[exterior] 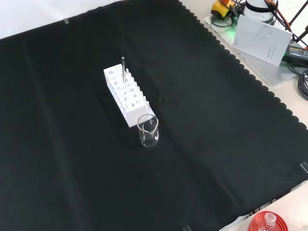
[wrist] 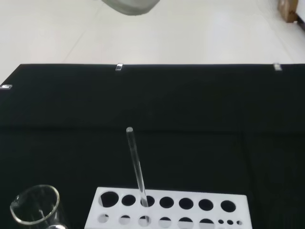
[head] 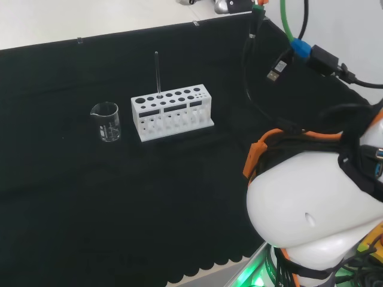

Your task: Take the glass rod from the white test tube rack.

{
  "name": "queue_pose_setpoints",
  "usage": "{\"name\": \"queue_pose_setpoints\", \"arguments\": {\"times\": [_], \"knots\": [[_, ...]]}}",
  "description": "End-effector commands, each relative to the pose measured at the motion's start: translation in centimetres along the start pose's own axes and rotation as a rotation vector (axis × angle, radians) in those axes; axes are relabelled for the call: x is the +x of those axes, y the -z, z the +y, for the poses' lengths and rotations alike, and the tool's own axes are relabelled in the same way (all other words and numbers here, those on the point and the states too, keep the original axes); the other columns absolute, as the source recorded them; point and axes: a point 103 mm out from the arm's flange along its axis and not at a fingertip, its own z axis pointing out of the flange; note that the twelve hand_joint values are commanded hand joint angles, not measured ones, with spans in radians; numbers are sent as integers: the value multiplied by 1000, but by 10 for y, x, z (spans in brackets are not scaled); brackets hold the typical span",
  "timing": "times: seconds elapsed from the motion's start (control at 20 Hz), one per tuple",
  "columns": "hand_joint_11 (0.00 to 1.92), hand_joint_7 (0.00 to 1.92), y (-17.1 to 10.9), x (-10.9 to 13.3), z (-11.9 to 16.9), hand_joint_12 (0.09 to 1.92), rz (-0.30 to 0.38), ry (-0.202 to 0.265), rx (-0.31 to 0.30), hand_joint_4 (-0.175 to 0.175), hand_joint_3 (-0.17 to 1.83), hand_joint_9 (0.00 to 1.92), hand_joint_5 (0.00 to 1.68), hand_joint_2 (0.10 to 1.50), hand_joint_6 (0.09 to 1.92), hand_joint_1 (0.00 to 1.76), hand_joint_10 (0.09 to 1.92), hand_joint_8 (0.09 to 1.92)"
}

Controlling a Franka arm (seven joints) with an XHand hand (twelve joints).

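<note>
The glass rod (head: pixel 157 72) stands in the white rack (head: pixel 172 112) beside a beaker (head: pixel 106 121), untouched; the hand, fingers I cannot tell about, must next come down and pinch it.

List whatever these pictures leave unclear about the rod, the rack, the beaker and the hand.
- Hand: a blurred white part at the wrist view's edge; its fingers are cut off.
- Glass rod: its lower end is hidden inside the white test tube rack.
- Beaker: clear glass, so any contents cannot be judged; the wrist view's edge cuts it off.
- Rack: its base is cut off in the wrist view.
</note>
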Motion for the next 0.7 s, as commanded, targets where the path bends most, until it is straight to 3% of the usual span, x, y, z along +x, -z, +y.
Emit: {"name": "queue_pose_setpoints", "arguments": {"times": [0.05, 0.7], "knots": [[862, 921, -13, -3, 24, 1182, 21, 58, 13, -156, -175, 974, 789, 1008, 754, 1022, 640, 689], [876, 930, -41, 5, 49, 1177, 30, 36, 40, -153, -175, 986, 803, 987, 760, 1058, 633, 684]]}}
